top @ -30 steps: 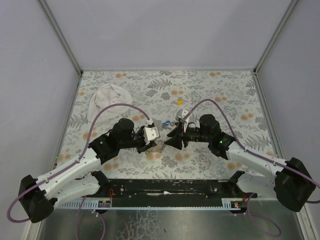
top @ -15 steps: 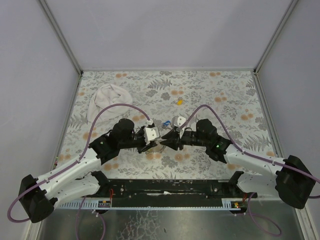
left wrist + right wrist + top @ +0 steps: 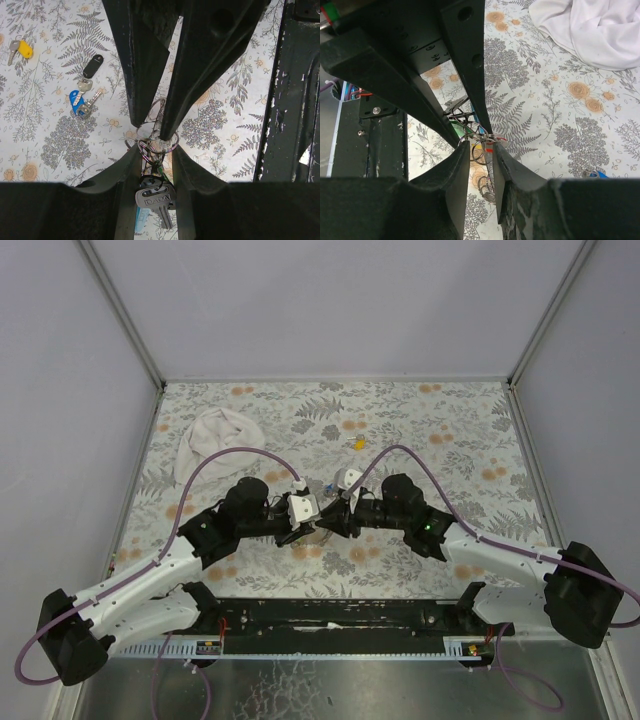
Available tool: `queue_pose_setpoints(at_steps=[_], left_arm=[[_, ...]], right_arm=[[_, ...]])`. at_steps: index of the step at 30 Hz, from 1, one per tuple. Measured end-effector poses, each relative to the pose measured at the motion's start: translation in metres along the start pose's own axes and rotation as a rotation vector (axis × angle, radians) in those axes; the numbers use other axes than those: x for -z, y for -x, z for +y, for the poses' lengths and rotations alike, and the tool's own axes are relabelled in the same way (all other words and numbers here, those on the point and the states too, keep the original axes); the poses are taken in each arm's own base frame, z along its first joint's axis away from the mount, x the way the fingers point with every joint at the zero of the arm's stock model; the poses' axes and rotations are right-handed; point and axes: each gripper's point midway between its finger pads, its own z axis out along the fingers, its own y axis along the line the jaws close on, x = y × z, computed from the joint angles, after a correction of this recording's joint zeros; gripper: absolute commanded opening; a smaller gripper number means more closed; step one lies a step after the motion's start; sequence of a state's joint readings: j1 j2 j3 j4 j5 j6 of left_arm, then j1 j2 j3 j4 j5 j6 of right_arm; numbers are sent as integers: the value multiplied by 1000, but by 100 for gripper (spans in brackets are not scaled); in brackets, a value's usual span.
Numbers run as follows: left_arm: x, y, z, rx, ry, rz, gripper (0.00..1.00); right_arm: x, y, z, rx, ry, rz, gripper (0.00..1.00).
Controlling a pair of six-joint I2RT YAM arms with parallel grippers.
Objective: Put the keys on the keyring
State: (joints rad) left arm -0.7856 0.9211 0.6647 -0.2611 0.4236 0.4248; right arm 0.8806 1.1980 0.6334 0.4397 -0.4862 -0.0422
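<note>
The keyring (image 3: 318, 531) hangs between my two grippers well above the table. My left gripper (image 3: 155, 150) is shut on it. Its metal rings (image 3: 156, 134) sit at the tips, and a silver key (image 3: 156, 201), a green bit and the light-blue piece (image 3: 141, 220) hang between the fingers. My right gripper (image 3: 480, 146) faces it from the right, its tips part open around a ring (image 3: 481, 137) beside the red bit (image 3: 490, 149). The yellow key (image 3: 22, 49), black key (image 3: 93, 65) and blue key (image 3: 76, 101) lie loose on the table beyond.
A white cloth bundle (image 3: 215, 435) lies at the back left and also shows in the right wrist view (image 3: 600, 30). The black base rail (image 3: 340, 615) runs along the near edge. The cell walls close in the floral table on three sides.
My right gripper has moved left towards the left gripper, and its tips now meet the keyring. The left arm has stayed in place.
</note>
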Motion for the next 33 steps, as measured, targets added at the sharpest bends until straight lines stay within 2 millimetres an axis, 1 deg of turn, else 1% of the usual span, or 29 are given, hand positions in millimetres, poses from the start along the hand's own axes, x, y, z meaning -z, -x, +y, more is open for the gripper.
queue_pose_setpoints(at_steps=[3,9,15,18,24,26,29,32,33], left_arm=[[0,0,0,0,0,0,0],[0,0,-1,1,-7,-3,0],[0,1,-3,2,-18,-6,0],[0,1,-4,2,-19,-6,0],[-1,1,-4,4,-19,-8,0],[-1,0,-3,4,-17,-9,0],[-1,1,-2,2,-10,-11,0],[-1,0,-1,0,-1,-12,0],[0,0,0,-1,2,-12,0]], right_arm=[[0,-4,2,-8,4,17,35],[1,-9,2,-19,1,40,36],[-4,-14,0,-26,-3,56,39],[-5,-13,0,-25,-3,60,39],[-6,-14,-3,-15,-25,72,26],[-5,-15,-4,-10,-34,77,20],[-1,-14,-4,-2,-47,85,11],[5,-10,-4,8,-63,84,6],[7,-9,-4,10,-66,84,2]])
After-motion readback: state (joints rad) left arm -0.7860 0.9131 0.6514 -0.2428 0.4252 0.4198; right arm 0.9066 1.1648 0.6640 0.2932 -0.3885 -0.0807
